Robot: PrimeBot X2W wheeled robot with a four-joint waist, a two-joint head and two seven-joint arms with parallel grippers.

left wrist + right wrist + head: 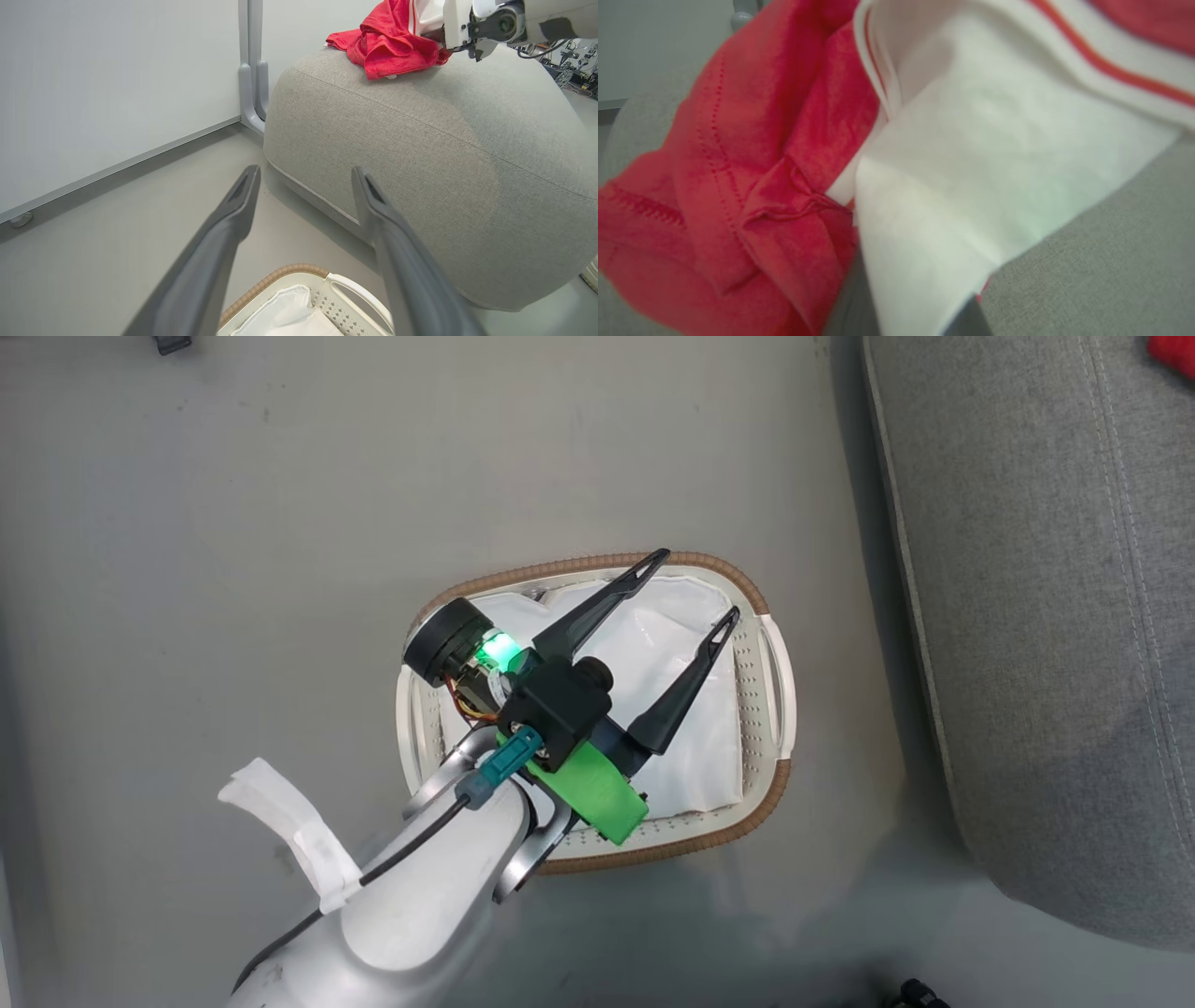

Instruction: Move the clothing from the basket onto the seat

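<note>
- The clothing (387,46) is a red heap with a white panel and striped trim, and it lies on top of the seat (420,154), close to the rounded edge.
- In the right wrist view the red fabric (738,163) is bunched on the left, the white panel is draped over the middle, and the grey seat (1101,270) shows under it.
- In the head view only a small red corner of the clothing (1174,355) shows, at the far top of the seat (1046,616).
- The right gripper (910,322) has its jaws closed almost fully, pinching the clothing; the white panel passes between its two dark fingers.
- The right arm (495,18) reaches over the seat and touches the raised end of the heap.
- The basket (752,700) stands on the floor (280,523), just beside the seat but not touching it. Inside I see only the white liner (719,747).
- The left gripper (700,582) hangs over the basket with its jaws spread wide and nothing between them.
- In its own view the left gripper (306,171) points toward the side of the seat, with the basket (336,289) below.
</note>
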